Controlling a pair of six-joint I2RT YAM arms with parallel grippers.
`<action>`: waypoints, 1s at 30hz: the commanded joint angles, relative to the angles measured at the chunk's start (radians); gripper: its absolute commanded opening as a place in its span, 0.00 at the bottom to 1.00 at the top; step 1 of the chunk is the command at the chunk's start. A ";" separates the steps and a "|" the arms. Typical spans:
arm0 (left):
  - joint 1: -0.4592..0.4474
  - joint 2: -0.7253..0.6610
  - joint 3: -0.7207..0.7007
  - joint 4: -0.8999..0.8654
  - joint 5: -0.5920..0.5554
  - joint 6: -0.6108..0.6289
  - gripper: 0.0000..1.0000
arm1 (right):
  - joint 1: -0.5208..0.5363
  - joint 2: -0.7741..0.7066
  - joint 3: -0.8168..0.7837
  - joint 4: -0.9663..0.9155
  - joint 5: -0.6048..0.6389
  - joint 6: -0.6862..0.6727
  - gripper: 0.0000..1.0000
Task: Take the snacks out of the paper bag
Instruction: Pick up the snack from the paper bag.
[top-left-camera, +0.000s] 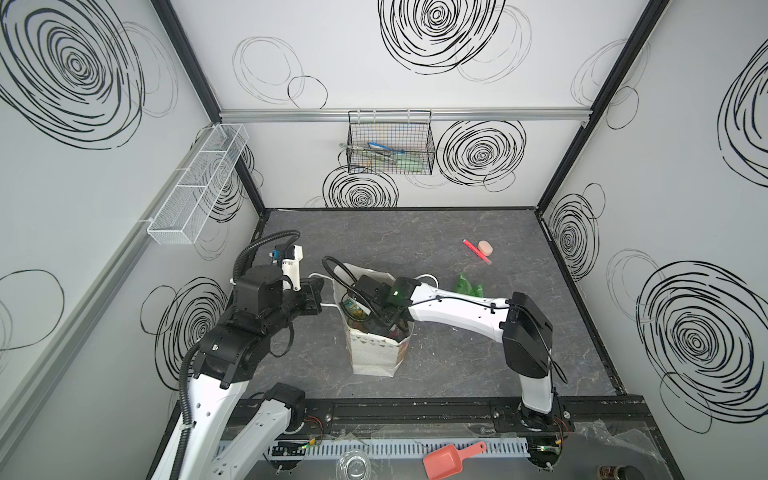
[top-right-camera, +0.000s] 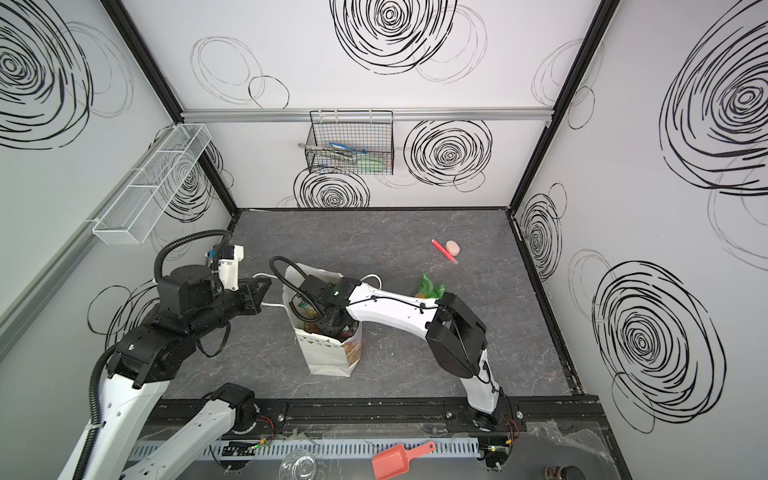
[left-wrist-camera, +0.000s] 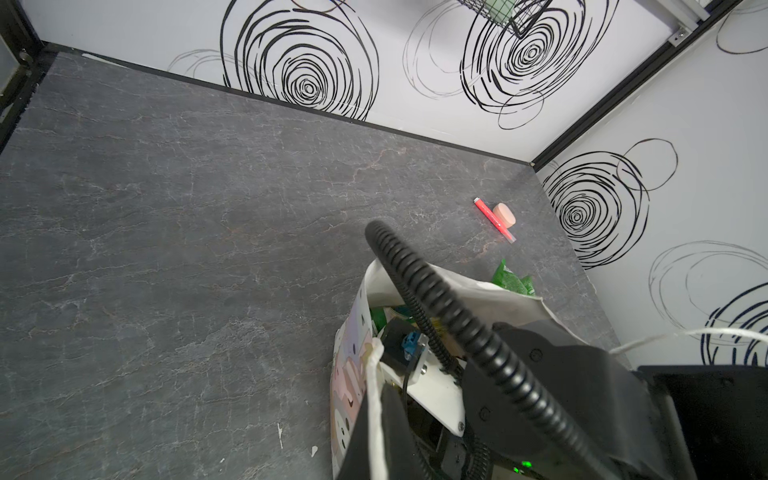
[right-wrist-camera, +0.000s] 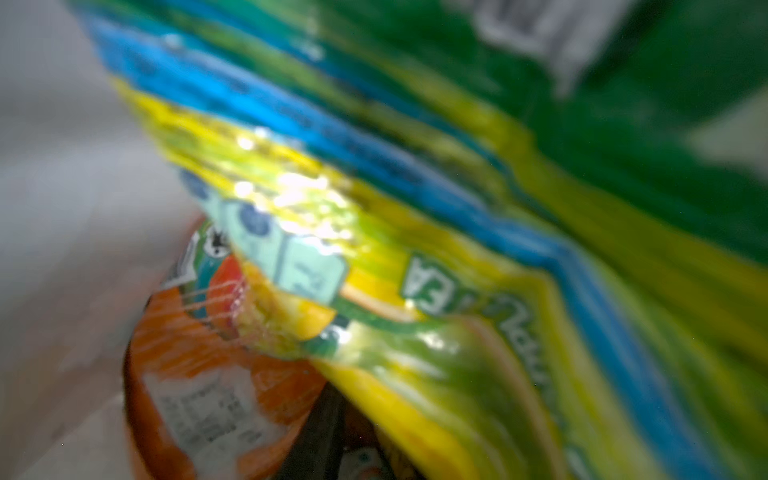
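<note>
The paper bag (top-left-camera: 374, 353) is standing upright near the middle of the gray counter (top-left-camera: 395, 241). Its long axis is running straight up and its open mouth is facing the ceiling, with the rim spreading wide and a little crooked. Snacks (right-wrist-camera: 374, 291) are sitting packed together inside it. In both top views a yellow-green packet (top-left-camera: 353, 309) is leaning against the wall nearest the left arm. The right wrist view is showing it pressed close to the lens, with an orange packet (right-wrist-camera: 199, 374) under it and a dark green packet (right-wrist-camera: 623, 83) alongside. That view is blurred, so the packets only seem to be lying slantwise.

The right claw (top-left-camera: 388, 323) is reaching down through the bag's mouth among the packets. The bag walls and wrappers are hiding its jaws, so I cannot tell whether it is open or gripping anything. The left claw (top-left-camera: 320, 296) is sitting just beside the rim, clamped on the bag's white cord handle (left-wrist-camera: 375, 399).

One green packet (top-left-camera: 469, 284) is lying out on the counter just beyond the right forearm, crumpled and partly hidden by it. Farther back, a red pen (top-left-camera: 478, 251) is lying just beside a pink block (top-left-camera: 485, 248). A black wire basket (top-left-camera: 390, 145) is hanging on the back wall, holding metal tongs and some pale green and blue items.
</note>
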 joint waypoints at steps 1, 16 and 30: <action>0.009 -0.002 0.006 0.039 -0.001 0.004 0.00 | 0.007 -0.007 0.030 -0.082 -0.026 0.003 0.14; 0.009 -0.008 0.004 0.045 0.000 0.007 0.00 | 0.004 -0.108 0.146 -0.077 -0.004 0.020 0.00; 0.008 -0.012 0.005 0.047 -0.009 0.005 0.00 | -0.034 -0.200 0.202 -0.010 0.031 0.055 0.00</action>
